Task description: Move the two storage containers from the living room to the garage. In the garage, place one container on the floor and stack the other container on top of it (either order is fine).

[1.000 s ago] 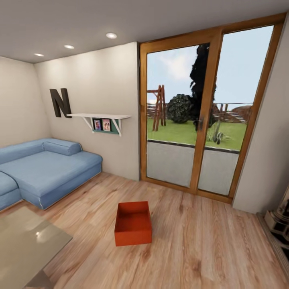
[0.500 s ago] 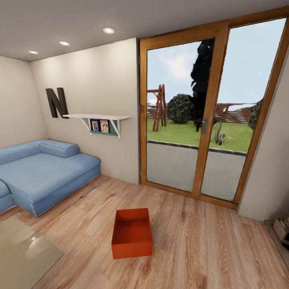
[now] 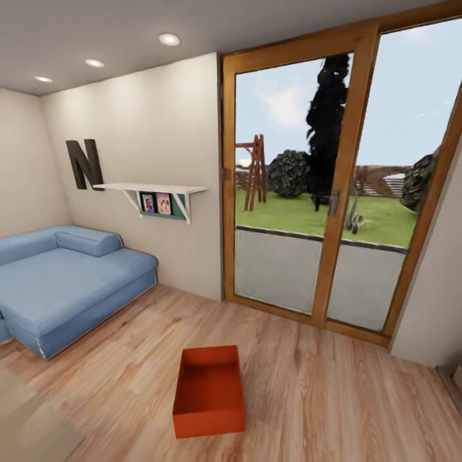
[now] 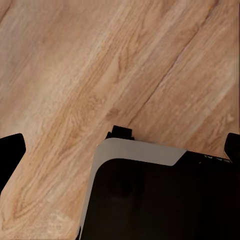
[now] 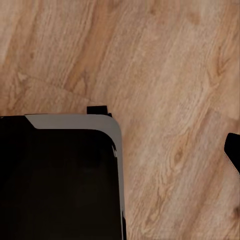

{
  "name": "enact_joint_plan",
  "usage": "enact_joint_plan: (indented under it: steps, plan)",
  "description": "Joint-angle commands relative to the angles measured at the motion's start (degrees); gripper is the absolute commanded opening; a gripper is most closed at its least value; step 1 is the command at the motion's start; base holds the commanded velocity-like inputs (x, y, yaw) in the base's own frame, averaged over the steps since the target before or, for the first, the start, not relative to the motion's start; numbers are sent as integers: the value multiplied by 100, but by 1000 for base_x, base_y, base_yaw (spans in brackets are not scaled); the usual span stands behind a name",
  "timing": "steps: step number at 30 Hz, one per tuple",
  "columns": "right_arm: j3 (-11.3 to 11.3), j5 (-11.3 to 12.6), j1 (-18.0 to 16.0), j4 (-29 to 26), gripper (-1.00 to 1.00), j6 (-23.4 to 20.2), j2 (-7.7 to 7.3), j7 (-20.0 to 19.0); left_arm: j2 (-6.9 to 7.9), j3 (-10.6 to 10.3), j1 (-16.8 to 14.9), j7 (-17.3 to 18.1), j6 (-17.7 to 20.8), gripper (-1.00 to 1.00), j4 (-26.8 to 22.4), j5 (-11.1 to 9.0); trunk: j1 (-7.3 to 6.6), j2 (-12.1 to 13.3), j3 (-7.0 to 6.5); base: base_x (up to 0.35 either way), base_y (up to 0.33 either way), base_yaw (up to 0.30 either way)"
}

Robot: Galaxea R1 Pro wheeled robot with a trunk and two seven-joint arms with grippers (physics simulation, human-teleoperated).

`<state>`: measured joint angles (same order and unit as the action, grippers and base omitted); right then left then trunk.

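In the left wrist view, dark finger tips (image 4: 10, 150) are showing at the two opposite edges of the picture, well apart from each other, so the left fingers are standing open with nothing between them. In the right wrist view, one dark tip (image 5: 232, 152) is showing at one edge, and I cannot tell if the right fingers are apart or together. Both wrist cameras are looking down on the robot's dark base (image 4: 160, 195) and on the light wood plank floor (image 5: 165, 60) around it.

Further out, in the head view, one storage container (image 3: 209, 391) is standing upright on the wood floor, open side up and empty, in front of the robot and a little left of the middle. It is standing well apart from the blue sofa (image 3: 70, 282) at the left and from the glass door (image 3: 321, 192) behind it. A corner of the glass coffee table (image 3: 25, 423) is showing at the lower left.

In my judgement the robot is approaching this container for a first pick. To do it well, the base should be stopping square to the box with room for the arms to come down, keeping away from the coffee table. The walls are thin and plain, so taking two opposite walls evenly will probably keep the box level.
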<state>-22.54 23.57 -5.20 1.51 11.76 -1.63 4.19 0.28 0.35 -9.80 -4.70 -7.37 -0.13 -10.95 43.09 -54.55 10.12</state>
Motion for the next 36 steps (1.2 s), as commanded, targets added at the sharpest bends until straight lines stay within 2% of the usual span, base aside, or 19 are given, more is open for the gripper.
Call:
enact_joint_plan:
  steps: [1, 36]
  plan:
    - [-48, 42, -7, 16, 100, 28, 4, 3, 0, 0, -4, -4, -19, 100, 5, -30, 4, -5, 8, 323, 0, 0]
    - [-48, 42, -7, 16, 100, 28, 4, 3, 4, 0, -4, 31, -19, 100, 2, -39, 4, -5, 8, 323, 0, 0]
